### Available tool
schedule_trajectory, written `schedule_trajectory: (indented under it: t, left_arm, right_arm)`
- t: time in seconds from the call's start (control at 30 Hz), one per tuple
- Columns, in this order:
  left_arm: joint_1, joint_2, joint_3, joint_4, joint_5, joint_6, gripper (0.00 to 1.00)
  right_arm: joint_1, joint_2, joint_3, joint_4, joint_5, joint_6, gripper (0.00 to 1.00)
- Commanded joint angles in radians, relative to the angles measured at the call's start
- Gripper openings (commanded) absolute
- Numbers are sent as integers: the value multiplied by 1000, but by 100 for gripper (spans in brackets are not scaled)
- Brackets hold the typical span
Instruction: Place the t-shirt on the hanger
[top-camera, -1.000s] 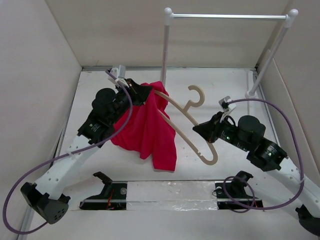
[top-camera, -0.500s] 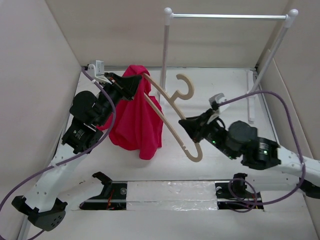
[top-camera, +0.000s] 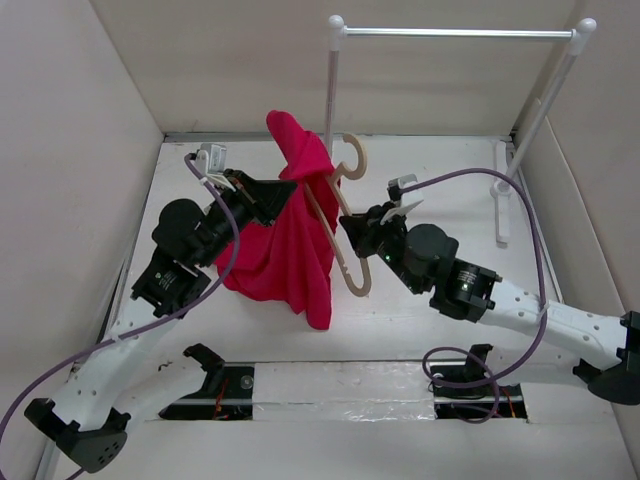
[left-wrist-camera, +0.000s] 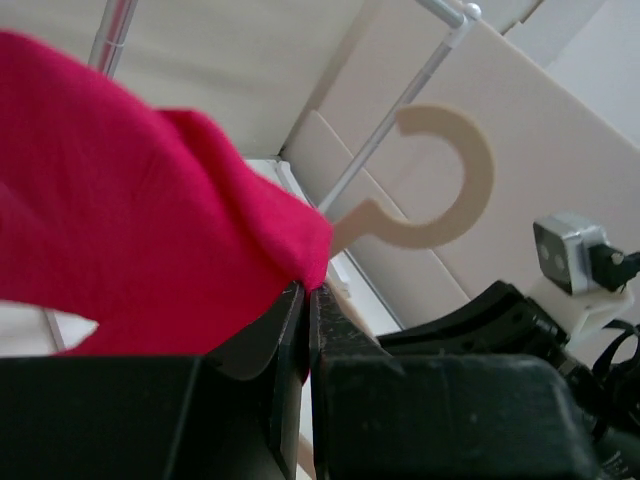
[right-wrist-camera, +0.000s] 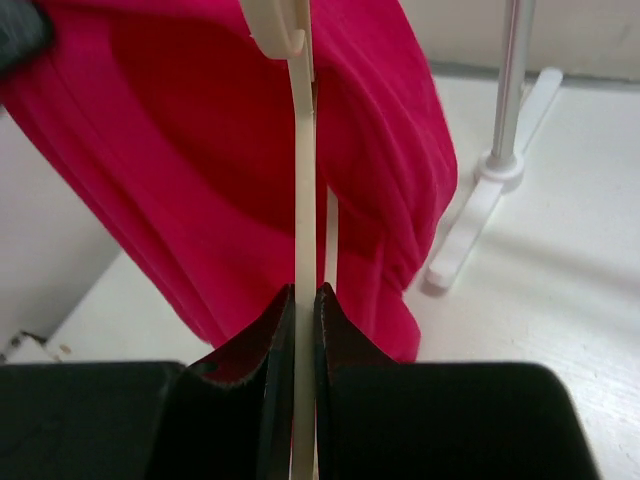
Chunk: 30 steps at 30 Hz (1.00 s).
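Observation:
The red t-shirt (top-camera: 290, 230) hangs lifted above the table, draped over the far arm of the beige hanger (top-camera: 352, 270). My left gripper (top-camera: 290, 190) is shut on a fold of the t-shirt (left-wrist-camera: 150, 250); its wrist view shows the hanger's round hook (left-wrist-camera: 440, 180) just past the cloth. My right gripper (top-camera: 350, 228) is shut on the hanger's near arm (right-wrist-camera: 303, 200), held edge-on, with the t-shirt (right-wrist-camera: 200, 170) hanging behind it. The hanger's far end is hidden under the cloth.
A garment rack stands at the back, with a white left post (top-camera: 330, 90), metal rail (top-camera: 455, 33) and right post (top-camera: 545, 110); its foot (right-wrist-camera: 480, 215) lies on the table to the right. Beige walls enclose the table.
Both arms moved up, the right one also toward the left one. The t-shirt rose and now covers more of the hanger's far arm. The hanger turned more upright, its hook nearer the rack's left post.

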Motion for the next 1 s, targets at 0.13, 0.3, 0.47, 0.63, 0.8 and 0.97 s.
schedule_trajectory:
  t: [0.13, 0.3, 0.47, 0.63, 0.8, 0.97]
  left_arm:
    - [-5, -39, -47, 98, 84, -30, 0]
    - [-5, 12, -109, 220, 256, -79, 0]
    - [-5, 9, -156, 285, 325, -87, 0]
    - [-5, 9, -131, 265, 374, -70, 0]
    - [-5, -40, -122, 152, 252, -33, 12]
    - [-5, -68, -79, 86, 169, -21, 48]
  right_arm:
    - [-31, 18, 115, 259, -83, -61, 0]
    - [-114, 116, 174, 324, -100, -55, 0]
    - [-150, 188, 210, 420, -141, -81, 0]
    - [-159, 254, 223, 496, -186, -71, 0]
    - [-159, 186, 112, 602, -180, -61, 0]
    - [-150, 86, 22, 642, -169, -61, 0]
